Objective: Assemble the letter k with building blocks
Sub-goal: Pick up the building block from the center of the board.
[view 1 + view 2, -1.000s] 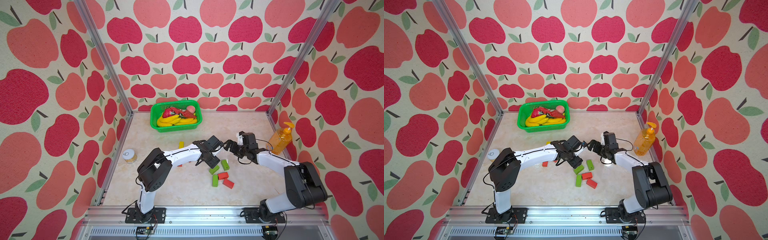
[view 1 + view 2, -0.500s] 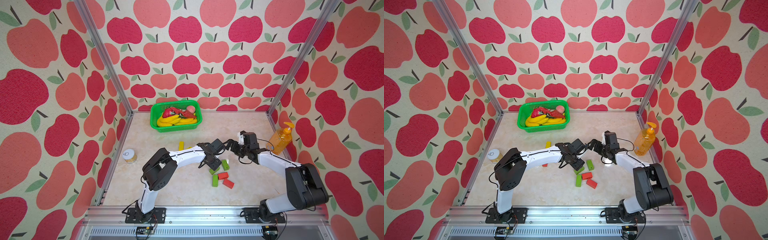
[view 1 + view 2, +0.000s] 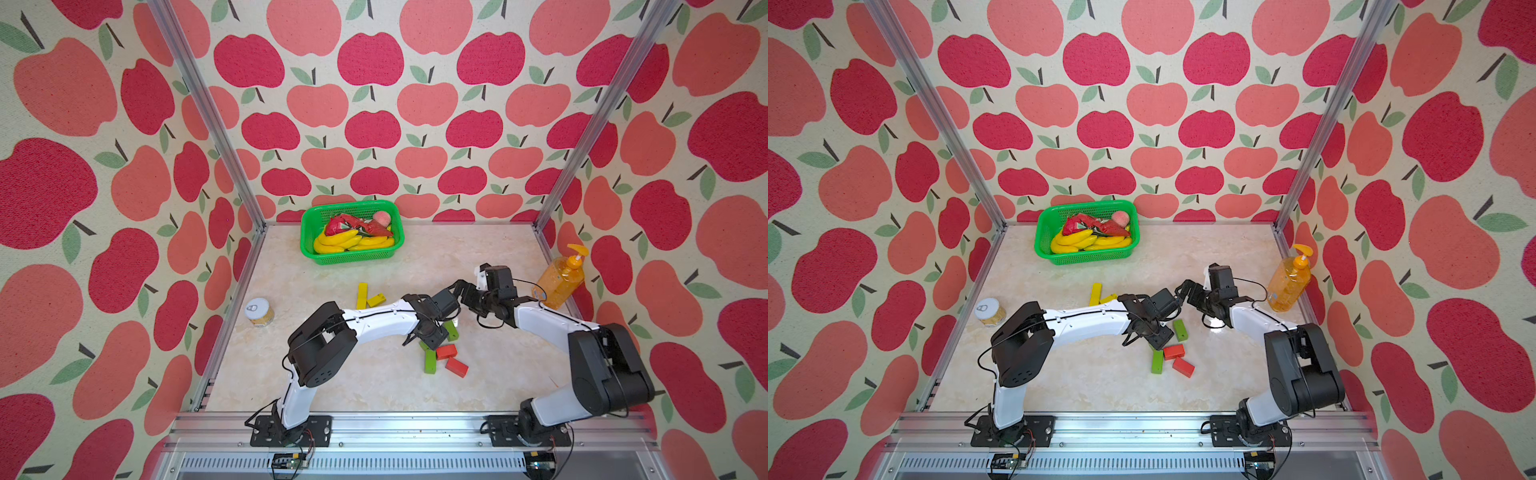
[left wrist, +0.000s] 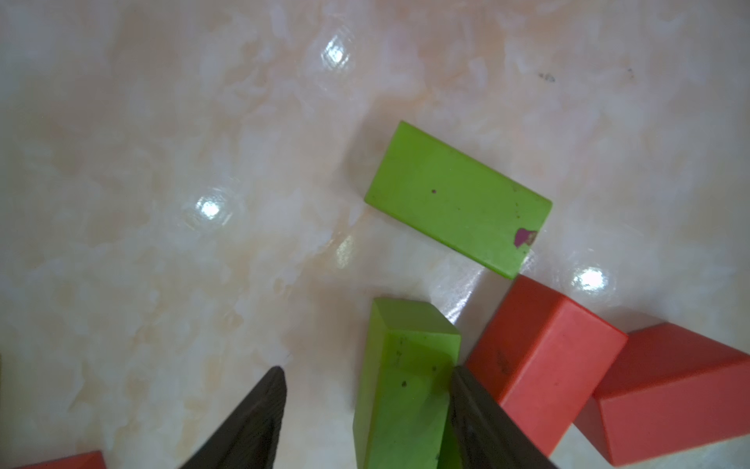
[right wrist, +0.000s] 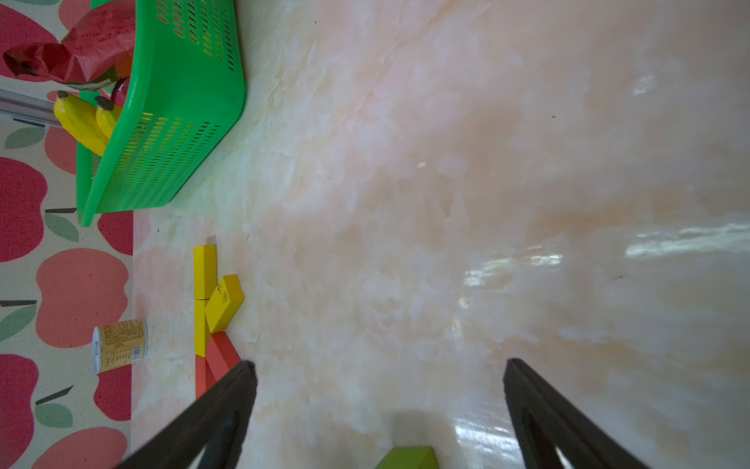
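Ok, my left gripper [image 4: 365, 368] jaws apart, straddling green block [image 4: 410, 357] to grab it for the K; right gripper [image 5: 379, 362] gaping, empty.

Green blocks [image 4: 458, 199], red blocks [image 4: 544, 357] and yellow blocks [image 5: 205, 272] on a cream, pink-veined marbled tabletop [image 3: 374, 390], amid beige walls [image 3: 374, 104] patterned with red and salmon apples with green leaves, plus green basket [image 3: 353, 257], yellow bananas [image 3: 336, 243], orange bottle [image 3: 557, 286], white-and-black arms [image 3: 382, 324].
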Robot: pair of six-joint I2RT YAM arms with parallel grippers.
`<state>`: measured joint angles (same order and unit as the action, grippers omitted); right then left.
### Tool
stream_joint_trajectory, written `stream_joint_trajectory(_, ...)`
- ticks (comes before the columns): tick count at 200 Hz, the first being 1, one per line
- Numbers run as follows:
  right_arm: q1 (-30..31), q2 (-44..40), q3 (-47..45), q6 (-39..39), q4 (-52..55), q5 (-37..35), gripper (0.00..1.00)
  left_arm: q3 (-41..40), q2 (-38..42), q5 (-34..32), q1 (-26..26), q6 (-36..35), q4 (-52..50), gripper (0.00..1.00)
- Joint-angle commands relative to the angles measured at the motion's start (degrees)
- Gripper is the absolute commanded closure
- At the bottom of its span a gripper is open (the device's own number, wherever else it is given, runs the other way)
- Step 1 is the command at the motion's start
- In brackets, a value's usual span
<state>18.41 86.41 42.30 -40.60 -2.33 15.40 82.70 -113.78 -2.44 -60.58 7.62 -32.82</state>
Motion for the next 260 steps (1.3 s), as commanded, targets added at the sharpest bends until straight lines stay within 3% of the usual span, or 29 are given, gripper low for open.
stream_joint_trajectory(1,0.44,0.69,1.25,-0.07,0.57,0.49,0.02,-1.06,1.98,0.01,-0.97,-1.12,-2.28,0.33)
stream_joint_trajectory(109,0.39,0.46,2.12,0.34,1.97,0.48,0.02,0.27,-2.21,-1.72,0.4,-1.1,-3.54,0.35)
stream_joint_trajectory(139,0.39,-0.27,1.96,0.61,2.3,-0.45,0.02,-0.05,-2.9,-0.15,1.68,-0.78,-2.72,0.53)
stream_joint_trajectory(159,0.39,-0.08,1.8,0.7,1.92,-0.3,0.02,-0.51,-2.6,0.17,2.02,-0.18,-2.4,0.56)
stream_joint_trajectory(176,0.12,0.66,2.21,0.54,2.52,-0.39,0.02,-0.96,-1.88,0.9,2.13,0.07,-2.19,0.69)
stream_joint_trajectory(202,0.04,0.46,2.1,0.44,2.48,-0.17,0.02,-2.09,0.1,0.11,3.14,0.72,-1.42,0.8)
stream_joint_trajectory(260,-0.05,0.09,2.28,0.27,2.73,-0.13,0.02,-1.46,3.74,2.55,9.43,6.32,-0.08,0.82)
